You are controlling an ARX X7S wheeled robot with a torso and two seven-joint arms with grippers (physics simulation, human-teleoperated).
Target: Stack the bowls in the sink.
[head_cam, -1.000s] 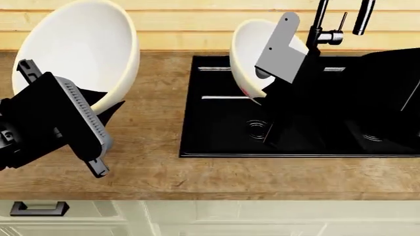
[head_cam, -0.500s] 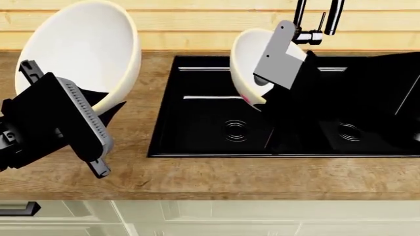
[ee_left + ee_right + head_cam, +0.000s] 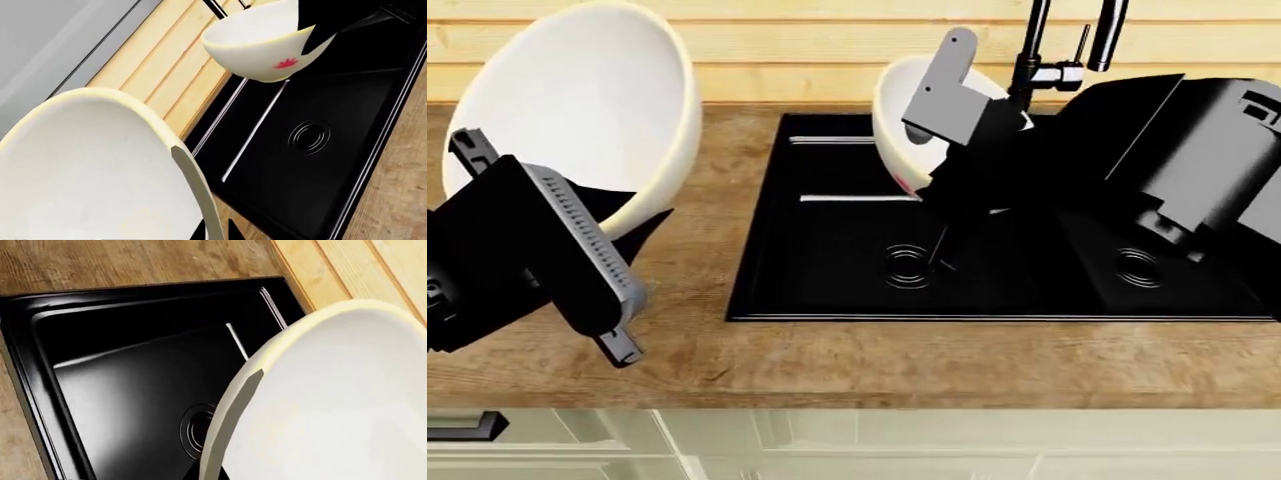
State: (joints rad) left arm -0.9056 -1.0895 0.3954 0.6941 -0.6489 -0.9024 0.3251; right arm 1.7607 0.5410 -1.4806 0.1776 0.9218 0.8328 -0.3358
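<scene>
The large cream-white bowl (image 3: 574, 110) hangs tilted over the wooden counter, left of the sink (image 3: 827, 318). My left gripper (image 3: 641, 212) is shut on its rim; the left wrist view shows the rim (image 3: 190, 175) pinched between the two black fingertips of the left gripper (image 3: 213, 231). The smaller white bowl (image 3: 897, 110), with a red mark (image 3: 285, 63) outside, is held tilted above the back of the left basin. My right gripper (image 3: 932, 140) is shut on its rim. In the right wrist view this bowl (image 3: 333, 400) fills the lower right of the frame over the basin floor (image 3: 120, 390) and drain.
The tall black faucet (image 3: 1034, 50) rises right behind the small bowl. My right arm's black body (image 3: 1174, 150) covers much of the right basin. Wooden counter (image 3: 827, 365) surrounds the sink, a plank wall (image 3: 787, 50) stands behind, and a drawer handle (image 3: 457, 426) is below left.
The view slid right along the counter a second ago. Since then my right gripper has carried the small bowl left and slightly up; the left arm with the large bowl has shifted a little left.
</scene>
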